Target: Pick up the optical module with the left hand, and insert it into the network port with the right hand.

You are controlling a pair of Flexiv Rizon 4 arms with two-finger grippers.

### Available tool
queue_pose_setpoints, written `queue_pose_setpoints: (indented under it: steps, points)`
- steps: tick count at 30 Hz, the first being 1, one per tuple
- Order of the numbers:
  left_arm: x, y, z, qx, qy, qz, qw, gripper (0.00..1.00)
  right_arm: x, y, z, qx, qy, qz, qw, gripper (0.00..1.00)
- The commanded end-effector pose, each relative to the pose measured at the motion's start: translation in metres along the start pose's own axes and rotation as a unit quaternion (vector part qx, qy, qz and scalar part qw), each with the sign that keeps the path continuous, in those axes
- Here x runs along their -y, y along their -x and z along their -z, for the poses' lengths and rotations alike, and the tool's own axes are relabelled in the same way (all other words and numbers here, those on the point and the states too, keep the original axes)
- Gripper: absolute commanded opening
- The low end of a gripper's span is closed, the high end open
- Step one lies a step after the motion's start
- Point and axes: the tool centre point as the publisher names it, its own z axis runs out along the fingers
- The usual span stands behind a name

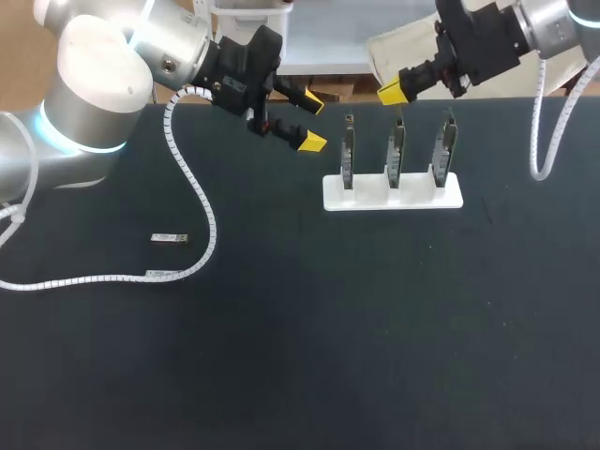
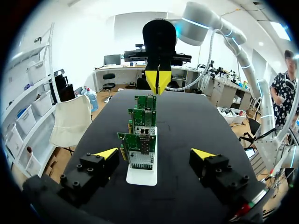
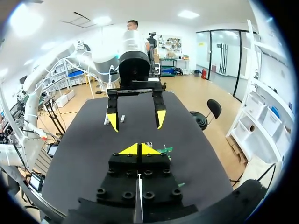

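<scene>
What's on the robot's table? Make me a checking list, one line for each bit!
Surface: black table.
Job's things: optical module lies flat, untouched; three boards stand upright in a white stand.
Clutter: nothing seen.
Grippers: left gripper open, empty, beside the boards; right gripper shut, empty, beyond them.
Cables: white coiled cable trails across the table beside the optical module.
Surroundings: nothing seen reaching over the table.
</scene>
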Motion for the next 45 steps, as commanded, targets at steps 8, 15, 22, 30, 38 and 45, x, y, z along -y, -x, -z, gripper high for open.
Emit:
queue_pose_setpoints:
  steps: [8, 15, 22, 30, 38, 45]
  points:
    - [-0.001, 0.000, -0.001, -0.002, 0.000, 0.001, 1.000, 1.00, 0.005, 0.009, -0.024, -0.001, 0.020, 0.008, 1.000, 0.00]
    - [-0.001, 0.000, -0.001, -0.002, 0.000, 0.001, 1.000, 1.00, 0.005, 0.008, -0.034, -0.006, 0.027, 0.004, 1.000, 0.00]
    - [-0.001, 0.000, -0.001, -0.002, 0.000, 0.001, 1.000, 1.00, 0.007, 0.009, -0.044, -0.007, 0.029, 0.000, 1.000, 0.00]
    - [-0.001, 0.000, -0.001, -0.002, 0.000, 0.001, 1.000, 1.00, 0.012, 0.004, -0.052, -0.015, 0.029, -0.009, 0.999, 0.00]
    - [-0.001, 0.000, -0.001, -0.002, 0.000, 0.001, 1.000, 1.00, 0.017, -0.001, -0.055, -0.026, 0.027, -0.016, 0.999, 0.00]
    - [-0.001, 0.000, -0.001, -0.002, 0.000, 0.001, 1.000, 1.00, 0.019, -0.003, -0.057, -0.029, 0.029, -0.019, 0.999, 0.00]
